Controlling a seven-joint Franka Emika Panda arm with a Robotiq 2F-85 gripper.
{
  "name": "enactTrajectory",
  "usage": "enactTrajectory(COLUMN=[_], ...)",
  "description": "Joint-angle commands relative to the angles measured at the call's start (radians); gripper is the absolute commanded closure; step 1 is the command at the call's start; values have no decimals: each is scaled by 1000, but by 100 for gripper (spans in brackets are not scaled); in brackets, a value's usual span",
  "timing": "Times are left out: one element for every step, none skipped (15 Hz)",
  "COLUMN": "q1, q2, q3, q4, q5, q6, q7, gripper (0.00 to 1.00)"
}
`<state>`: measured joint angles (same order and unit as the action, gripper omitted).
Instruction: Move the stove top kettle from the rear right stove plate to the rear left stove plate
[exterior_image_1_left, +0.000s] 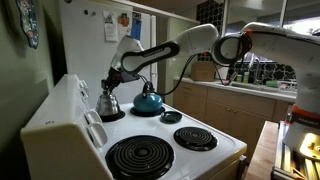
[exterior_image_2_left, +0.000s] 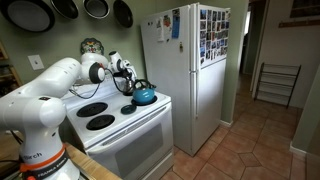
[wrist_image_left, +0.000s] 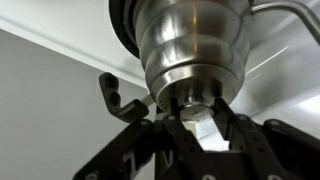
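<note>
A silver stove top kettle (exterior_image_1_left: 107, 101) is at a rear stove plate next to the stove's back panel (exterior_image_1_left: 62, 108). It also shows in an exterior view (exterior_image_2_left: 124, 84). My gripper (exterior_image_1_left: 113, 76) reaches down onto its top. In the wrist view, which stands upside down, the kettle's steel body (wrist_image_left: 190, 45) takes up the upper middle of the picture. My gripper (wrist_image_left: 190, 120) has a finger on each side of the lid knob (wrist_image_left: 188, 103) and is closed on it. I cannot tell whether the kettle rests on the plate or hangs just above it.
A blue kettle (exterior_image_1_left: 148, 100) stands on the neighbouring plate, close to the silver one; it also shows in an exterior view (exterior_image_2_left: 144, 96). A large bare coil (exterior_image_1_left: 140, 156) and a smaller one (exterior_image_1_left: 195, 138) lie nearer. A white fridge (exterior_image_2_left: 195, 70) stands beside the stove.
</note>
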<state>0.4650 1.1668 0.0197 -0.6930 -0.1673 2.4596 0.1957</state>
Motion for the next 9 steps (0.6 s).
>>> enactTrajectory(q1=[6,6,8,11,15,19,26,34,40], q2=[-7,-7,-9,-13,-19,-23,-28,-32,-39], q3=[-9,-10,-13,-13,-14,-15,-19,-28,-30], q4=[23,24,22,20,16,14,11,9,5], q5=[-4,-4,-6,-8,-10,-12,-17,-24,-23], q6=[-36,-39,-41,-43,-43,-41,-39,-39,-40], q7=[13,14,16,16,16,18,21,28,30], gripper=[86,86,86,86,86,86,86,86,86])
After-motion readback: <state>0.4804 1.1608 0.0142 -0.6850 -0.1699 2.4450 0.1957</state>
